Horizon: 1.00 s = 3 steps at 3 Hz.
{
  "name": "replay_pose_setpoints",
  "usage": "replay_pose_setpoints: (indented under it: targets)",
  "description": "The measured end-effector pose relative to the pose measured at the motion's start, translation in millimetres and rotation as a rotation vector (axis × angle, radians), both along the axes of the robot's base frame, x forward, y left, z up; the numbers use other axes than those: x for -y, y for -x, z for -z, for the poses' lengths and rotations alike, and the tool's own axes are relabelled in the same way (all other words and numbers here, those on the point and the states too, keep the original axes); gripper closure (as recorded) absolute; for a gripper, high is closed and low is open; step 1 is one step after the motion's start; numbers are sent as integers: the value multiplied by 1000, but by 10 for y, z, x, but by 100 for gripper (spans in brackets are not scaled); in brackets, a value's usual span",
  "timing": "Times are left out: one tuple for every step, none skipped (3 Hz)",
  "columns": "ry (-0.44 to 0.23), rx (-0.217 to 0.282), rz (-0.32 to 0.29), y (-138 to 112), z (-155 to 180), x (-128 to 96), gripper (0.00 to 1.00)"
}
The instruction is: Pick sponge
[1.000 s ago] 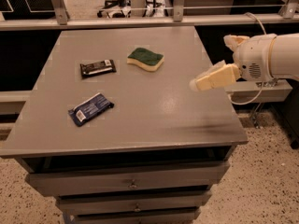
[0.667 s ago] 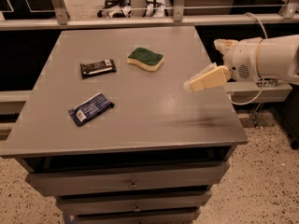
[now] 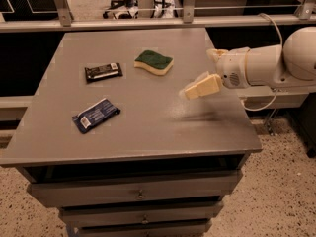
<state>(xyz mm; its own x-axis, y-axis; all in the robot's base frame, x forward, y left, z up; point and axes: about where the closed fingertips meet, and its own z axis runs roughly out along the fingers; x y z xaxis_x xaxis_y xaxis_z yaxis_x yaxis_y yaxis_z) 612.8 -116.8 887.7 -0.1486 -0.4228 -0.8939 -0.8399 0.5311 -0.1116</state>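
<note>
Grey table w/ sponge, brown bar, blue pkt on top; gripper over its right part.

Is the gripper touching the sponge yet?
No, the gripper hangs over the right side of the table, with bare tabletop between it and the sponge.

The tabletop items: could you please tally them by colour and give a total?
Green and yellow: 1, the sponge
Dark brown: 1, the wrapped bar
Blue: 1, the packet
Total: 3
The gripper hovers over the table, right side.
</note>
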Motion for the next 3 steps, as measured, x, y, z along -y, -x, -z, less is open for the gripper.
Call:
replay_pose_setpoints:
  targets:
    - [-9,4,1,-216,90,-95,0]
    - [-38,-10,17,-527,153,-213,0]
    - [-53,-22,16,-680,196,-317,0]
